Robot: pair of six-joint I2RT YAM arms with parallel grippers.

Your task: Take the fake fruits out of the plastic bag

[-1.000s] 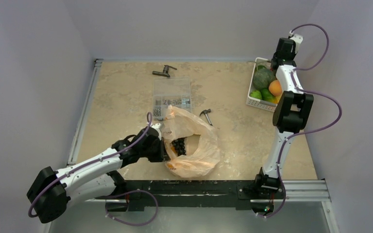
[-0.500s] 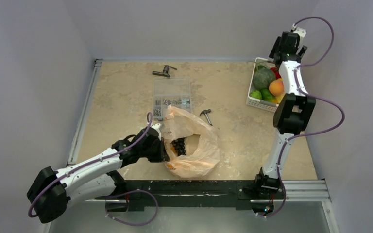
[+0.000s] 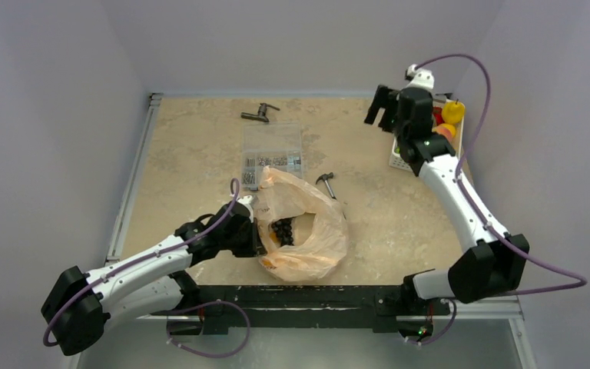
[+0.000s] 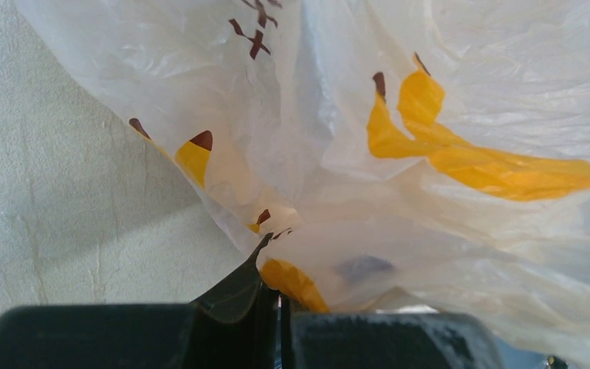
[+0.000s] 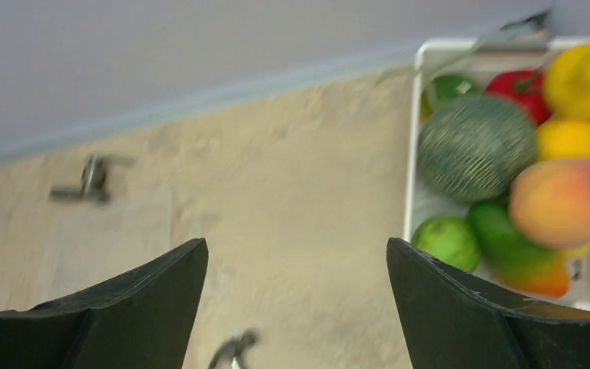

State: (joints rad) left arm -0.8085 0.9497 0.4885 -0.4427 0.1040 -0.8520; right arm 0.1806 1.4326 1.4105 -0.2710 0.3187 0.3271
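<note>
The peach-orange plastic bag [image 3: 307,223] lies crumpled near the table's front edge, its mouth held open. My left gripper [image 3: 262,237] is shut on the bag's left rim. In the left wrist view its jaws [image 4: 275,280] pinch a fold of the bag [image 4: 430,92]. A dark clustered thing [image 3: 283,231] lies inside the mouth. My right gripper [image 3: 380,108] hangs open and empty above the table, just left of the white basket [image 5: 413,154]. An orange-pink peach [image 5: 565,201] and a green ball [image 5: 447,241] lie in that basket.
The basket also holds a dark green bumpy vegetable [image 5: 476,146] and red and yellow pieces. A clear parts box [image 3: 273,157] stands behind the bag, a small hammer [image 3: 326,183] to its right, and a metal tool [image 3: 259,114] near the back wall.
My right gripper has opened wide and swung left from over the basket to above the table. The left arm and the bag have stayed still.
</note>
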